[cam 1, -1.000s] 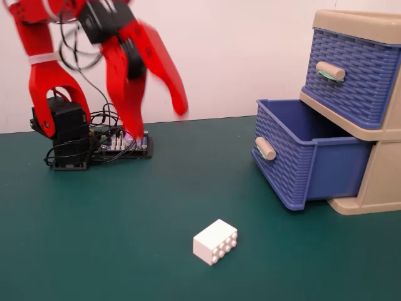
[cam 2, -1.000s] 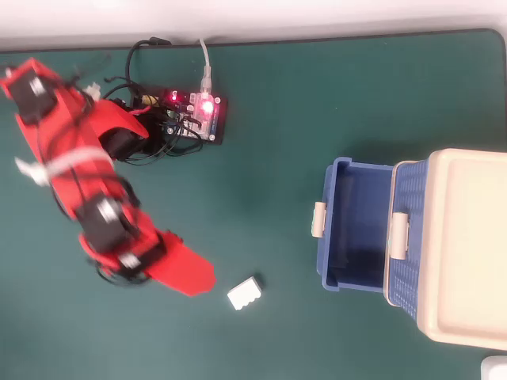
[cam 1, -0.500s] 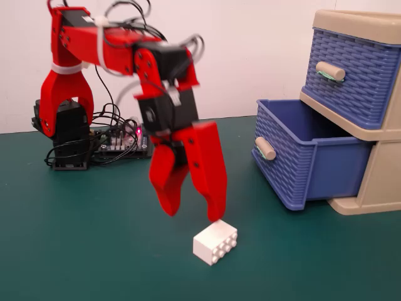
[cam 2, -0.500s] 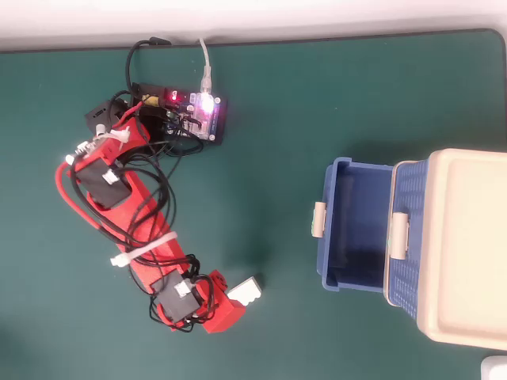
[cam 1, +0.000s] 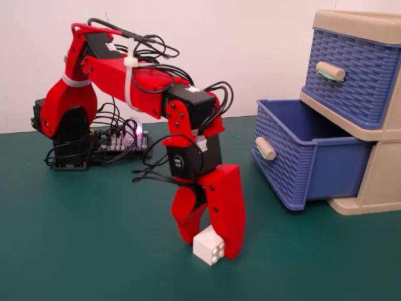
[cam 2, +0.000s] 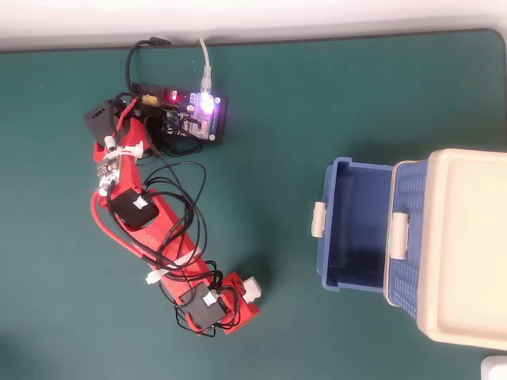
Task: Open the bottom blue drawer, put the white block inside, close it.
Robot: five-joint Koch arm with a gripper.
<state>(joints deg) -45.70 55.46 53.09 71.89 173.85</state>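
Note:
The bottom blue drawer (cam 1: 291, 172) is pulled out of the beige cabinet (cam 1: 382, 182), and its inside looks empty. From overhead it (cam 2: 330, 229) juts left of the cabinet top (cam 2: 467, 245). The white block (cam 1: 205, 249) rests on the green mat, studs facing the fixed camera. My red gripper (cam 1: 210, 246) points down at a slant with one jaw on each side of the block, closed against it. In the overhead view the block (cam 2: 252, 288) peeks out beside the gripper (cam 2: 244, 299).
The upper blue drawer (cam 1: 351, 75) is shut. A controller board (cam 2: 190, 111) with lit LEDs and loose cables sits by the arm's base (cam 1: 66, 135) at the back left. Bare green mat lies between the gripper and the open drawer.

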